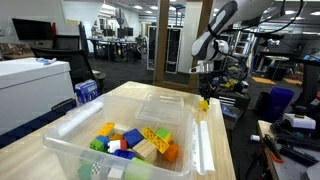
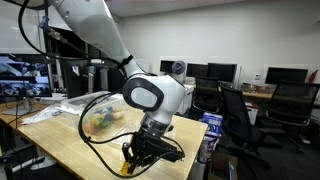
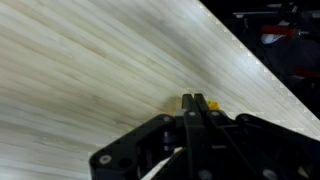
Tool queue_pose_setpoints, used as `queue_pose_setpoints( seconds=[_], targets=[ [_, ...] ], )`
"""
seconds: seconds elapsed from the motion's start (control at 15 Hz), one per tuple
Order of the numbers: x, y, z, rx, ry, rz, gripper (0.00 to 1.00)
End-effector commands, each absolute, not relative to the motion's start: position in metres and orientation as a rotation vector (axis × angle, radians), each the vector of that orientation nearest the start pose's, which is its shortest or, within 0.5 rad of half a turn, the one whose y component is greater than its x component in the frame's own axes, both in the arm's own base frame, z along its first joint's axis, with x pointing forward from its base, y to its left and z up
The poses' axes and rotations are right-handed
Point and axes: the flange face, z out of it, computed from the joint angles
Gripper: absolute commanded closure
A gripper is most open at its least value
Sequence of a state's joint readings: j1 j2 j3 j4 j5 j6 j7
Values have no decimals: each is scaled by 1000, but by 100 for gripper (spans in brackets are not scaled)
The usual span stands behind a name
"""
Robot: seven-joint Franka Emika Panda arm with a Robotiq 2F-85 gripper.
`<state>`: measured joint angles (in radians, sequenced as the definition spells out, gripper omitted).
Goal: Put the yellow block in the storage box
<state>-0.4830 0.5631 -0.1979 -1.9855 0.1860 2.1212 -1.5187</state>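
Observation:
The yellow block (image 1: 204,103) lies on the wooden table near its far corner, outside the storage box. In the wrist view it (image 3: 172,101) peeks out on the right just beyond my fingertips. My gripper (image 3: 194,100) points down right over it with both fingers closed on its edge and a slight gap between them; it also shows in both exterior views (image 1: 204,95) (image 2: 130,160). The storage box (image 1: 205,140) is a clear plastic bin at the near end of the table, holding several coloured blocks; it also shows behind my arm (image 2: 100,118).
The block and gripper are close to the table's edge (image 3: 262,78). A blue carton (image 1: 87,91) stands beside the table. Office chairs (image 2: 235,115) and desks surround it. A crumpled plastic bag (image 2: 48,112) lies on the table beyond the bin.

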Motion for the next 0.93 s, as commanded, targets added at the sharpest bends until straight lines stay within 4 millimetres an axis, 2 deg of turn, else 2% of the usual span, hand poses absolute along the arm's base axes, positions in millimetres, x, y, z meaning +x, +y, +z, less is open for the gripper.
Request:
queue_pose_setpoints(
  seconds=[0.0,0.27,0.53,0.8,0.87],
  targets=[
    [442,-340,169,-2581,-956,211,99],
    [446,-333,188,-2587,-984,216,99],
    [452,-318,232,-2589,-1097,278,99],
    [474,-284,265,-2577,-1315,343,99],
    [484,-268,273,-2559,-1394,360,99]
  ],
)
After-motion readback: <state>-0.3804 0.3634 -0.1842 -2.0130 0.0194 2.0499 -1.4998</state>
